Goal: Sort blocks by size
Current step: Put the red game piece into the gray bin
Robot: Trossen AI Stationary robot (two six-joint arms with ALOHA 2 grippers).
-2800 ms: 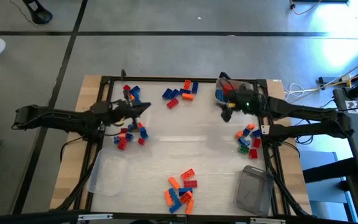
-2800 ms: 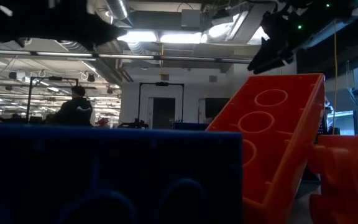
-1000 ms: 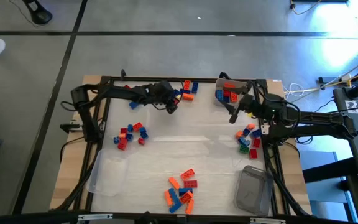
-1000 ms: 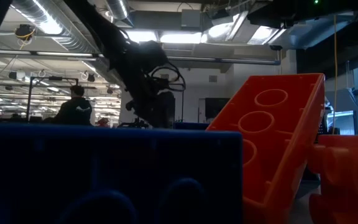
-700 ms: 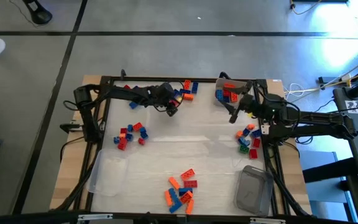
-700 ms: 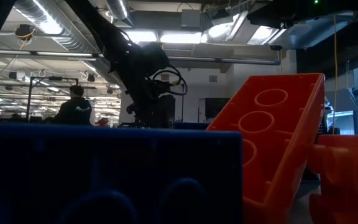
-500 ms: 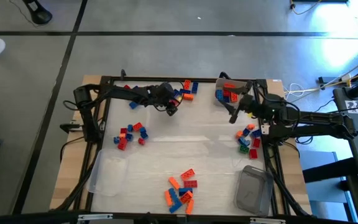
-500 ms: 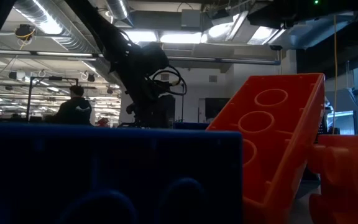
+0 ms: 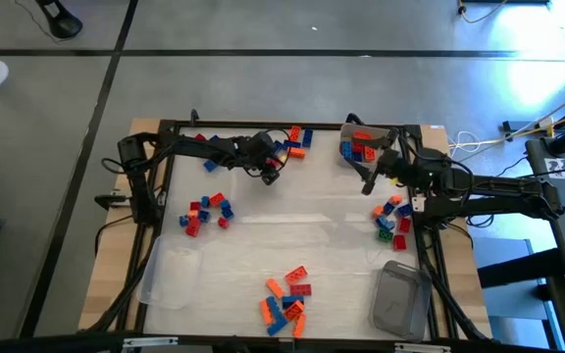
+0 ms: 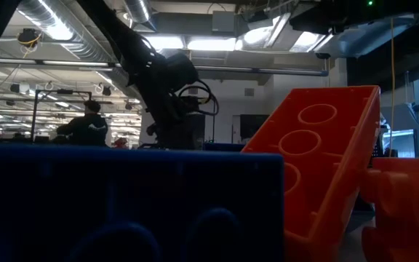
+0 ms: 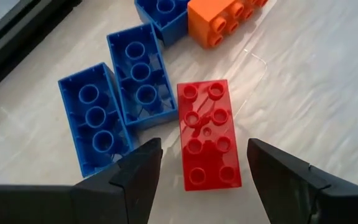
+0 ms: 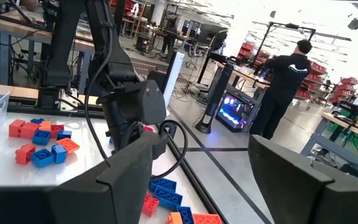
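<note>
1. Since the earliest frame, the left arm has swung from the table's left edge to the far edge; over the last second neither arm has shifted.
2. Left gripper [image 9: 271,174] hovers low over the cluster of blocks [image 9: 289,143] at the middle of the table's far edge. Its fingers [image 11: 140,171] stand apart and grip nothing.
3. In the left wrist view, a red block [image 11: 207,134] lies studs-up between the open fingers, on the table [image 9: 292,226]. Two blue blocks [image 11: 115,102] lie hollow-side-up just beside it, touching each other. An orange block [image 11: 219,22] lies beyond them.
4. Right gripper [image 9: 366,182] hovers near the far right corner, beside a clear tub [image 9: 358,145] holding red and blue blocks. Its fingers stand apart and hold nothing.
5. Other block clusters lie near the left edge [image 9: 207,212], the right edge [image 9: 392,218] and the near edge [image 9: 285,294].
6. One empty clear tub [image 9: 172,275] sits at the near left corner, another [image 9: 400,297] at the near right corner.
</note>
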